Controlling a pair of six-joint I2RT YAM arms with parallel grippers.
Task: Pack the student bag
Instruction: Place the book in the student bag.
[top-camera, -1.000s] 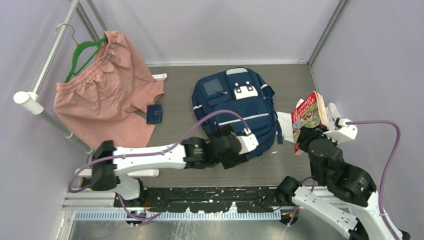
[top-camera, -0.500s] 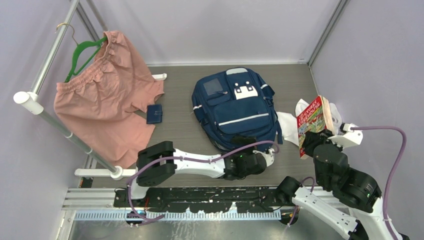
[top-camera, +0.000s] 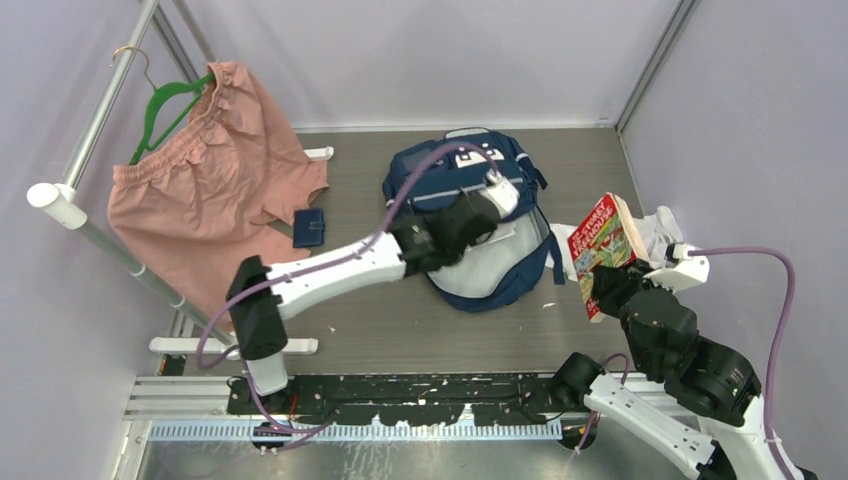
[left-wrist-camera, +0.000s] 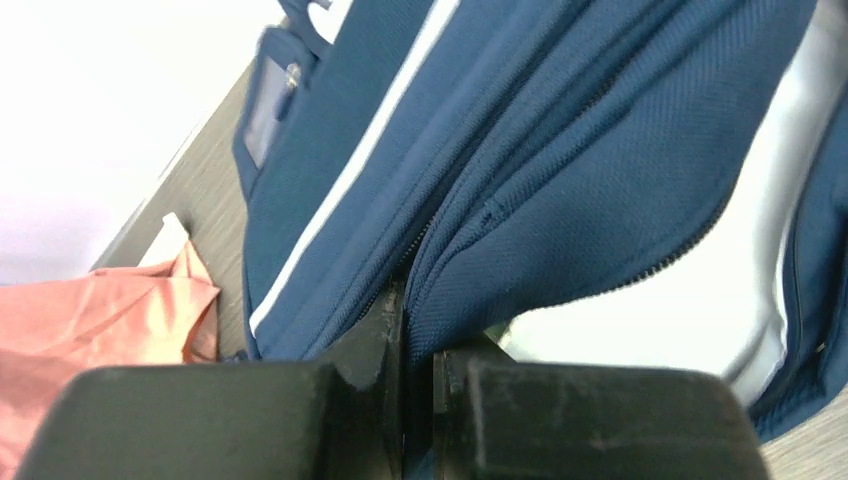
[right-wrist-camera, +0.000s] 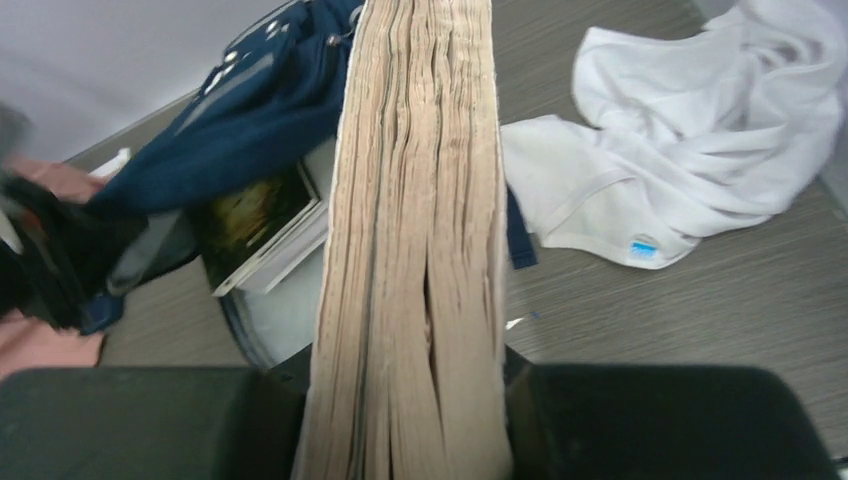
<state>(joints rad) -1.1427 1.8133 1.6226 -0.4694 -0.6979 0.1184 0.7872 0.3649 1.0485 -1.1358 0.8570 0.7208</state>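
Two claws, both occupied. The left claw (left-wrist-camera: 418, 372) is pinched together on a fold of the bag (left-wrist-camera: 560, 200), gripping the navy front panel right at its zip edge. Just past its fingertips the pale lining shows through the open mouth, and further out a white stripe runs away from it. From above, this claw (top-camera: 495, 192) holds the panel raised toward the far end, so the bag (top-camera: 495, 262) lies on the table (top-camera: 400, 325) with its main compartment gaping.

The right claw (right-wrist-camera: 405, 400) is clamped on a thick book (right-wrist-camera: 415, 230), held on edge with the pages toward its camera. Beyond it to the left is the open bag with another book (right-wrist-camera: 255, 222) lying inside. Beyond it to the right a white cloth (right-wrist-camera: 700, 130) lies crumpled. From above, this claw (top-camera: 605, 283) hangs just beside the bag's right edge.

Well off to the left claw's left are a small blue wallet (top-camera: 309, 228) and pink shorts (top-camera: 210, 180).

The bag looks soft and floppy, with no shape of its own, so its mouth would likely sag shut if released. Even with a book already inside, it is probably light enough to slide when a book is pushed in. The stitched zip edge, where the fabric is doubled, seems the best hold, better than the smooth panel.
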